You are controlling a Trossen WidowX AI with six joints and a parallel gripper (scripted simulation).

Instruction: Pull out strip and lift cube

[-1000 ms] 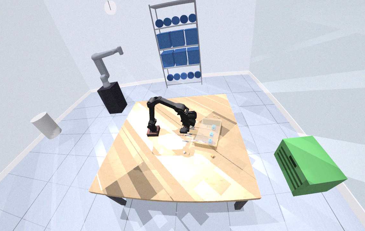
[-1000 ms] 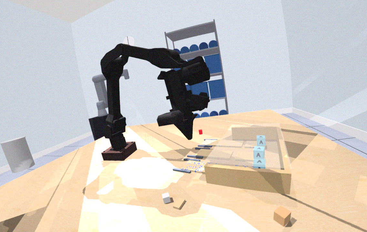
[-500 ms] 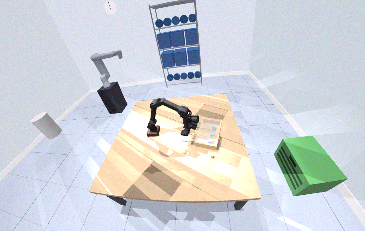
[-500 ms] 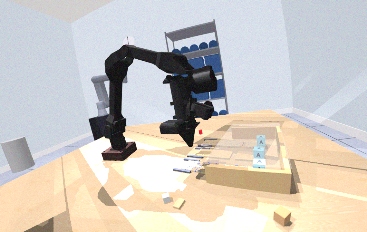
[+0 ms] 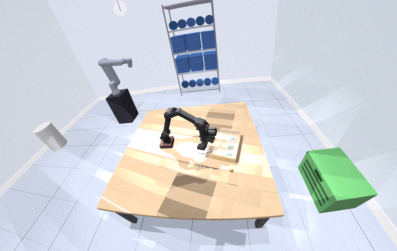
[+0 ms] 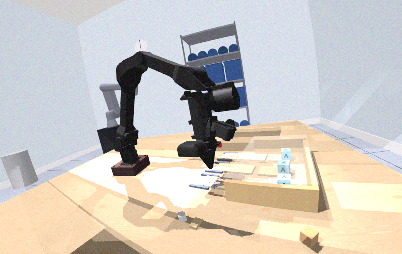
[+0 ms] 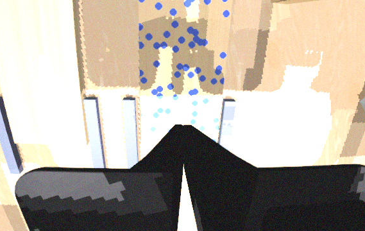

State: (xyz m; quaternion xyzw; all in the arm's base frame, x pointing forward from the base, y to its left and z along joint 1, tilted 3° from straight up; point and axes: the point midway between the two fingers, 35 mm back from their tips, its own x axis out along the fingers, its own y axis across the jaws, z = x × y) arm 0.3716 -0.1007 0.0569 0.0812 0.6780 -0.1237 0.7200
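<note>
Black closed claw (image 5: 201,149) (image 6: 210,167) (image 7: 182,133), tips down, above blue-dotted strip (image 7: 182,80)

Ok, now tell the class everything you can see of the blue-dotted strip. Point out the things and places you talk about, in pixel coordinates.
The blue-dotted strip (image 5: 206,151) (image 6: 211,181) (image 7: 182,58) is flat and straight-edged, scattered with small round dots that look paler blue in the glare. Its ground takes wood-like tones in shade and near-white in bright light; the material is uncertain. It lies between two pale blue bars, its near part outside the wooden tray (image 5: 224,158) (image 6: 271,195). The shut fingers overlap it in the wrist view; contact cannot be told.
</note>
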